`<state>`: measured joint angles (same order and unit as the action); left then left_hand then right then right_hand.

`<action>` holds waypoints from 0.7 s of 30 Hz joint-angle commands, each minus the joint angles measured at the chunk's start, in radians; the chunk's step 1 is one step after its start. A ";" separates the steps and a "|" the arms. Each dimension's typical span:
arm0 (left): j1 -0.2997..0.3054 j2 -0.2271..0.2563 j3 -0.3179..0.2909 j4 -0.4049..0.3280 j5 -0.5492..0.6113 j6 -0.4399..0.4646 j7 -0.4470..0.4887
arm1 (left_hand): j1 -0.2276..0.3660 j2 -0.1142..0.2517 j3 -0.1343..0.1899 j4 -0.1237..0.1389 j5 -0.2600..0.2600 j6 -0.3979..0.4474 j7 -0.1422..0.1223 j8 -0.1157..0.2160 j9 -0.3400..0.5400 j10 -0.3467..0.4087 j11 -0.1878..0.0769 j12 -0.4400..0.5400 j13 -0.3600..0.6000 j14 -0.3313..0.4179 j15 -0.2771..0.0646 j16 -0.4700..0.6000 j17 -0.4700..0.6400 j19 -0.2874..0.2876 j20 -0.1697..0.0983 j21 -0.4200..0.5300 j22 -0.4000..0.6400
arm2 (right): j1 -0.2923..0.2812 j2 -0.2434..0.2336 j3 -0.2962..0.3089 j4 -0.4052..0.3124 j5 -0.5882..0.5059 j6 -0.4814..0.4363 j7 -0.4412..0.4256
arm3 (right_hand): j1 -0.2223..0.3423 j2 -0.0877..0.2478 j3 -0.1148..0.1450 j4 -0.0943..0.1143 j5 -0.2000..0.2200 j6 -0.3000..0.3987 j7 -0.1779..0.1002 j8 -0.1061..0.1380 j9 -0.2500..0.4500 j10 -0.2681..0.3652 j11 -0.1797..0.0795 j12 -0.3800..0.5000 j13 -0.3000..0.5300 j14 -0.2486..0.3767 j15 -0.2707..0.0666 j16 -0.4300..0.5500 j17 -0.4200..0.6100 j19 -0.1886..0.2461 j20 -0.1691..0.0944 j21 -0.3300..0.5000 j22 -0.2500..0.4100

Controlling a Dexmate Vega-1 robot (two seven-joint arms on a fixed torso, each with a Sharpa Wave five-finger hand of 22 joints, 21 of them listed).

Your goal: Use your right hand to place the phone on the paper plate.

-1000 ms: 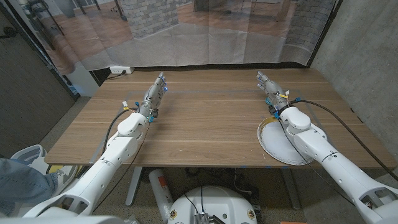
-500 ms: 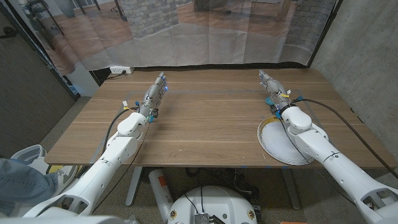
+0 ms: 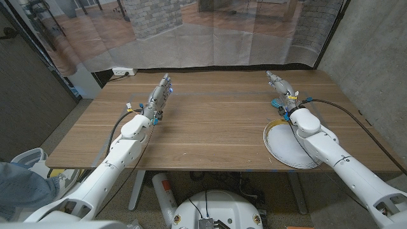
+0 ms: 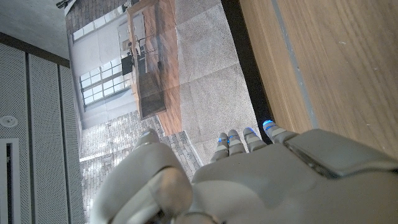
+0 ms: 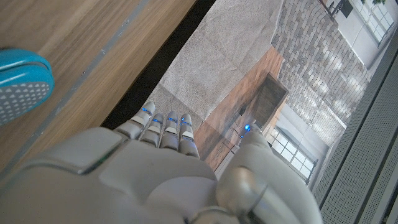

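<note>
- Your right hand reaches toward the table's far right edge, fingers straight and together, holding nothing.
- The phone, teal, lies just left of that wrist, partly hidden.
- The paper plate sits near, under your right forearm.
- Your left hand is extended too, empty.

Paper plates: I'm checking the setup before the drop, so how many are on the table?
1. The paper plate lies at the table's near right edge, partly under the right arm. More could be hidden beneath that arm.
</note>
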<state>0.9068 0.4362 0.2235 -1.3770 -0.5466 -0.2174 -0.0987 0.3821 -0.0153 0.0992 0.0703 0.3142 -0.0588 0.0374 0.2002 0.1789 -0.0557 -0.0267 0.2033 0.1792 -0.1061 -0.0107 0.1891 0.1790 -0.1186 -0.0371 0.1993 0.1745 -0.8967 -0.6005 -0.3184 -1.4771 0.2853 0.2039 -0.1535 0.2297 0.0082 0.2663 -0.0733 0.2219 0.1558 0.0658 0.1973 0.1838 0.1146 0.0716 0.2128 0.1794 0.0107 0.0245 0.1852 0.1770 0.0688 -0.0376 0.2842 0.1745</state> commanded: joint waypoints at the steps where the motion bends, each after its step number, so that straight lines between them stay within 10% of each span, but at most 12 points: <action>1: 0.017 -0.001 -0.005 -0.013 -0.010 -0.004 0.002 | 0.003 0.008 0.006 0.004 -0.004 0.007 -0.001 0.003 0.005 0.004 -0.002 0.005 0.006 0.007 0.001 0.004 0.005 0.004 -0.025 0.002 0.004 | -0.009 -0.028 -0.003 -0.034 -0.059 -0.042 -0.031 | 0.011 0.001 0.001 -0.007 -0.003 0.004 -0.010 0.003 0.003 0.007 -0.002 0.004 0.001 0.002 -0.002 0.003 0.002 0.013 -0.035 -0.005 0.005; 21: 0.013 -0.005 -0.002 -0.001 -0.018 -0.008 -0.014 | 0.005 0.012 0.004 0.004 -0.007 0.011 0.000 0.002 0.005 0.008 -0.003 0.004 0.006 0.009 0.000 0.003 0.005 0.001 -0.020 0.000 0.004 | -0.005 -0.051 -0.015 -0.055 -0.144 -0.103 -0.083 | 0.018 0.005 0.004 -0.014 -0.004 0.007 -0.017 0.002 0.004 0.008 -0.009 0.002 0.002 0.003 -0.004 0.002 0.002 0.017 -0.035 -0.012 0.005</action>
<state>0.9233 0.4337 0.2220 -1.3859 -0.5571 -0.2224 -0.1007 0.3821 -0.0153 0.0992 0.0703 0.3105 -0.0496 0.0356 0.2002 0.1789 -0.0505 -0.0322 0.2033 0.1839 -0.1009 -0.0158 0.1891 0.1790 -0.1186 -0.0371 0.1993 0.1745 -0.9037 -0.6397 -0.3262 -1.5216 0.1877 0.1273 -0.2094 0.2349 0.0135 0.2664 -0.0817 0.2180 0.1590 0.0550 0.1973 0.1837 0.1198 0.0663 0.2128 0.1792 0.0107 0.0247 0.1852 0.1771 0.0779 -0.0357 0.2764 0.1744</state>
